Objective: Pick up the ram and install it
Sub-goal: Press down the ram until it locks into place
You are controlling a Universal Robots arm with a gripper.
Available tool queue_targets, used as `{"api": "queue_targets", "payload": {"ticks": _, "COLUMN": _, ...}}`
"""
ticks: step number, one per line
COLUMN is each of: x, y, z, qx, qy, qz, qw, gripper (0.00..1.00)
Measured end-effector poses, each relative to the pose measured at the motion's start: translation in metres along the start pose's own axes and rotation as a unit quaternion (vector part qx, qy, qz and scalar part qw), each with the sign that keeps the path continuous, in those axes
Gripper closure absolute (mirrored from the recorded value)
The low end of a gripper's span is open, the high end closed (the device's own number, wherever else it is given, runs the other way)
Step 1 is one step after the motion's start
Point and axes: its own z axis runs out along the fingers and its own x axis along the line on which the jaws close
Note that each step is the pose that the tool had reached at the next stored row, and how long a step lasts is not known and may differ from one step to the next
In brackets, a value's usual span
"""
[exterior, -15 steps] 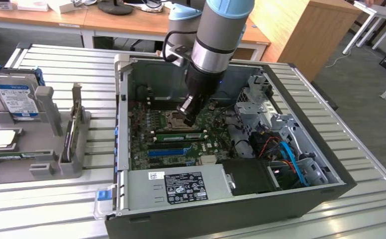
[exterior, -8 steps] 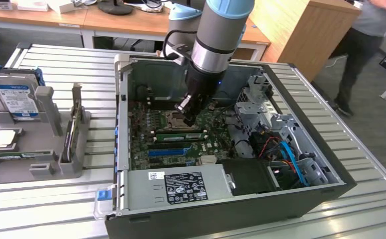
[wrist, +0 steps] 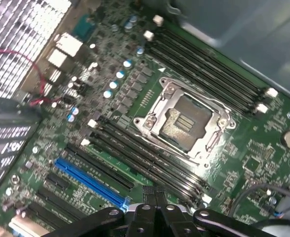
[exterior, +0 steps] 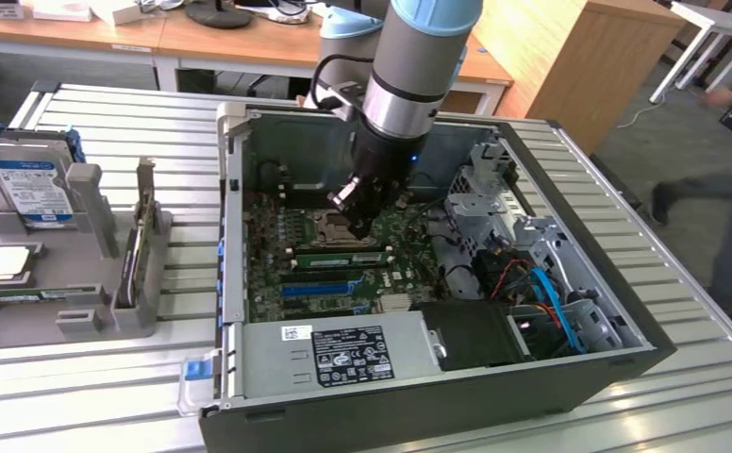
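My gripper [exterior: 359,225] hangs inside the open computer case [exterior: 234,245], just above the motherboard beside the silver processor socket [exterior: 337,225]. In the wrist view the dark fingers [wrist: 146,196] are pressed together, with nothing between them, over the long black memory slots [wrist: 135,158] next to the socket [wrist: 186,121]. A thin green strip that looks like the ram [exterior: 16,298] lies in the grey fixture [exterior: 102,212] at the exterior view's left, far from the gripper.
The fixture also holds a hard drive [exterior: 29,189], a square chip [exterior: 4,264] and an upright card [exterior: 133,260]. A blue slot [wrist: 88,181], the power supply [exterior: 341,354] and cables [exterior: 530,293] crowd the case. A person [exterior: 719,189] moves at the exterior view's right.
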Motion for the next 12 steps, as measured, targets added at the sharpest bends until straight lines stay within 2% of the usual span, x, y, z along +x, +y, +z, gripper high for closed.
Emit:
{"api": "queue_targets", "payload": {"ticks": 3, "x": 0.0, "y": 0.0, "z": 0.0, "qx": -0.0004, "qy": -0.0008, "qz": 0.025, "qw": 0.9997, "gripper": 0.9}}
{"api": "queue_targets", "payload": {"ticks": 6, "x": 0.0, "y": 0.0, "z": 0.0, "qx": -0.0008, "qy": -0.0015, "qz": 0.052, "qw": 0.9987, "gripper": 0.9}}
{"api": "queue_targets", "payload": {"ticks": 9, "x": 0.0, "y": 0.0, "z": 0.0, "qx": -0.0013, "qy": -0.0023, "qz": 0.078, "qw": 0.997, "gripper": 0.9}}
{"api": "queue_targets", "payload": {"ticks": 12, "x": 0.0, "y": 0.0, "z": 0.0, "qx": -0.0017, "qy": -0.0031, "qz": 0.104, "qw": 0.9946, "gripper": 0.9}}
